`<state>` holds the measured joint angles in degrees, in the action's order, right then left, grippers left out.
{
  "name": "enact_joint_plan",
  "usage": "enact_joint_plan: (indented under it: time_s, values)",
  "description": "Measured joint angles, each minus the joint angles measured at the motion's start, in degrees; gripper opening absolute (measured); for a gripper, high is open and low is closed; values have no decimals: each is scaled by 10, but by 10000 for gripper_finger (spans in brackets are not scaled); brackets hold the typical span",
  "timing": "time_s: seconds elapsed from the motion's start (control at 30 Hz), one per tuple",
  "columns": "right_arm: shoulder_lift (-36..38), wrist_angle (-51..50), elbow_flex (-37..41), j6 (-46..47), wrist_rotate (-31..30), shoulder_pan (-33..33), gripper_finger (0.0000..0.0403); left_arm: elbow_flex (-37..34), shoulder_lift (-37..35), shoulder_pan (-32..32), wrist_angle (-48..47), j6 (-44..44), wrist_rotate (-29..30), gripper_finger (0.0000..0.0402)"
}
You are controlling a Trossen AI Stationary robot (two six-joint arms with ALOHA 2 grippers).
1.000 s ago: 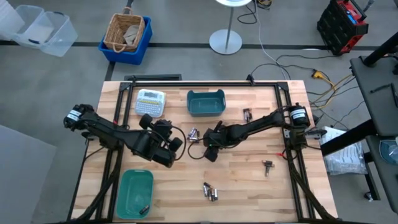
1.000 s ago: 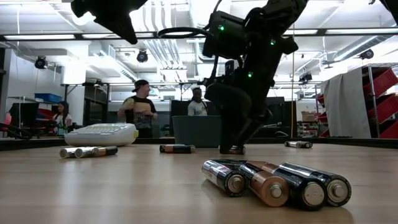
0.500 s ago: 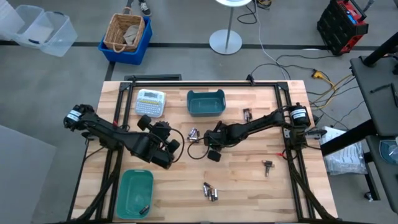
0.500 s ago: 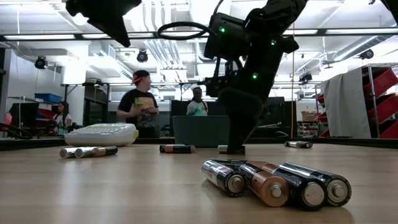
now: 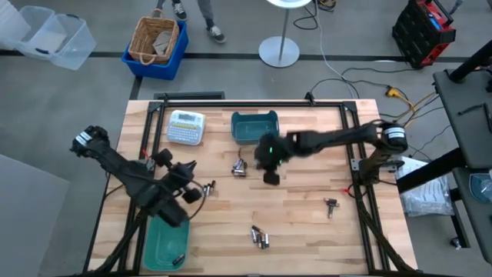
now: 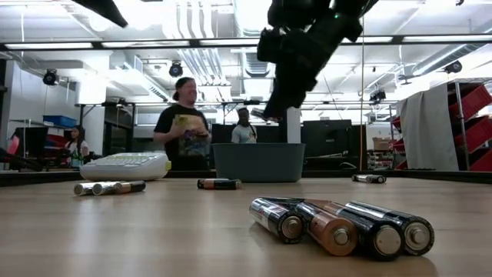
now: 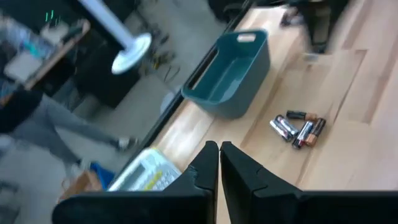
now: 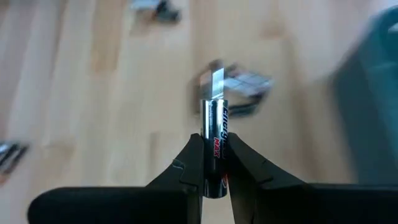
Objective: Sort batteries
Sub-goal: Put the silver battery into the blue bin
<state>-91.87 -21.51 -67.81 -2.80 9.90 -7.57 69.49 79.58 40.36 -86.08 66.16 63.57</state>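
Observation:
My right gripper [image 5: 271,178] hangs above the table's middle, near the far teal bin [image 5: 254,128], and is shut on a silver-and-black battery [image 8: 214,134]. In the low view my right gripper [image 6: 270,108] is well above the tabletop. My left gripper [image 5: 205,185] is shut with nothing in it, over the left half of the table near the green bin [image 5: 165,240]. Loose batteries lie on the wood in small groups: beside the bin [image 5: 240,167], at the near edge [image 5: 260,237], and at the right [image 5: 331,204]. My right gripper pinches the battery's side [image 8: 214,152] between its two fingers [image 8: 194,163]. The battery lies along the fingers, and its metal end [image 8: 215,79] sticks out past their tips. It is lifted clear of the table.
A white label-maker [image 5: 186,127] sits at the far left next to the teal bin. Two more batteries lie at the far right [image 5: 306,141]. A black cable loops by my left gripper. People stand in the room beyond the table [image 6: 183,123].
My right gripper has risen from the tabletop with the battery and gone toward the far edge, near the teal bin. My left arm has swung away from the middle toward the table's near left, toward the green bin.

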Motion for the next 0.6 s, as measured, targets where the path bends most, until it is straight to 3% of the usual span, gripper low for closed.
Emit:
enact_joint_plan:
  time_s: [0.1, 0.33, 0.6]
  values:
    - [26, 52, -2, -38, 34, -44, 34, -45, -46, 30, 6, -2, 31, 0]
    - [31, 128, -2, -82, 117, -133, 34, -147, -156, 52, 84, -8, 41, 0]
    - [20, 135, -2, -98, 132, -185, 34, -226, -249, 57, 145, -45, 64, 0]
